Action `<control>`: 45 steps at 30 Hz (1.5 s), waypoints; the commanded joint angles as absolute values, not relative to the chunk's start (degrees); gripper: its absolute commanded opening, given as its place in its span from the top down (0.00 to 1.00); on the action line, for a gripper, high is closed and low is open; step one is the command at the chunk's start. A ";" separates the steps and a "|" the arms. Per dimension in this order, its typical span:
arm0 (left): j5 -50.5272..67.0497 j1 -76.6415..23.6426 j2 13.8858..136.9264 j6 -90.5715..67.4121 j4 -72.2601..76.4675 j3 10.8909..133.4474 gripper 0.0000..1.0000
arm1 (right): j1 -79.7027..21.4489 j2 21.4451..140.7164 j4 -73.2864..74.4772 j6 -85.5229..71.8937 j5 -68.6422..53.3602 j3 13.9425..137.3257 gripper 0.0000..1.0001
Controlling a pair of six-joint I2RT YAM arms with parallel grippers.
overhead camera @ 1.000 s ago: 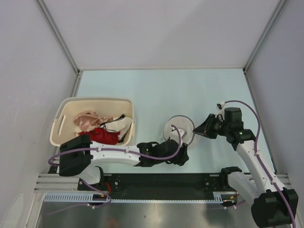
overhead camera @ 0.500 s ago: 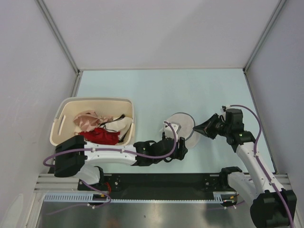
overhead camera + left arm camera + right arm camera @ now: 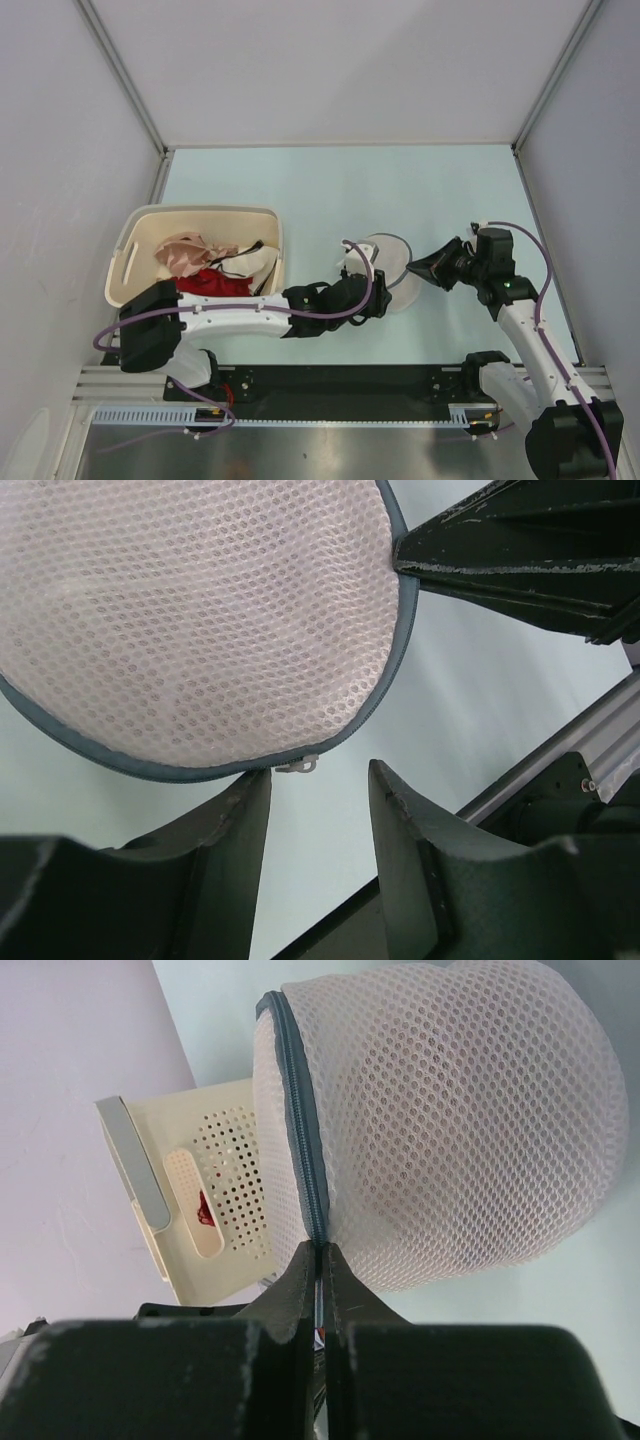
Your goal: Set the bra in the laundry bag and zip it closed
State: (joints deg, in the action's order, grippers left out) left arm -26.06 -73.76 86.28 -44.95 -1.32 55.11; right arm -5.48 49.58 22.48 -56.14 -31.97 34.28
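The laundry bag (image 3: 388,256), a round white mesh dome with a dark zip rim, sits on the table between my two grippers. My right gripper (image 3: 414,271) is shut on the bag's zip edge (image 3: 300,1130), its fingers (image 3: 322,1260) pinched flat on the rim. Just short of the bag's near rim stands my left gripper (image 3: 318,780), open and holding nothing. The small white zip pull (image 3: 297,766) hangs just past its left fingertip. The salmon-pink bra (image 3: 182,254) lies in the cream basket (image 3: 128,262) at the left.
In the basket with the bra are a red garment (image 3: 218,287) and a cream one with dark straps. The basket's perforated wall (image 3: 205,1195) shows behind the bag. The metal rail (image 3: 560,770) at the table's near edge runs close to my left gripper.
My right gripper has closed onto the bag's rim. My left gripper has moved up and left along the bag's near edge, and the bag has shifted slightly.
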 commanded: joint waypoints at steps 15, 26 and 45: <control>-31.20 -69.17 87.80 -39.82 -7.82 58.27 1.00 | -4.66 47.81 18.98 -55.11 -40.51 31.99 1.00; -22.70 -64.78 80.43 -22.71 -0.27 48.34 1.00 | 1.04 48.16 22.59 -46.85 -46.05 33.05 1.00; 3.35 -68.64 92.89 -25.49 16.71 59.48 1.00 | -6.33 71.38 30.66 -28.83 -26.65 56.86 0.28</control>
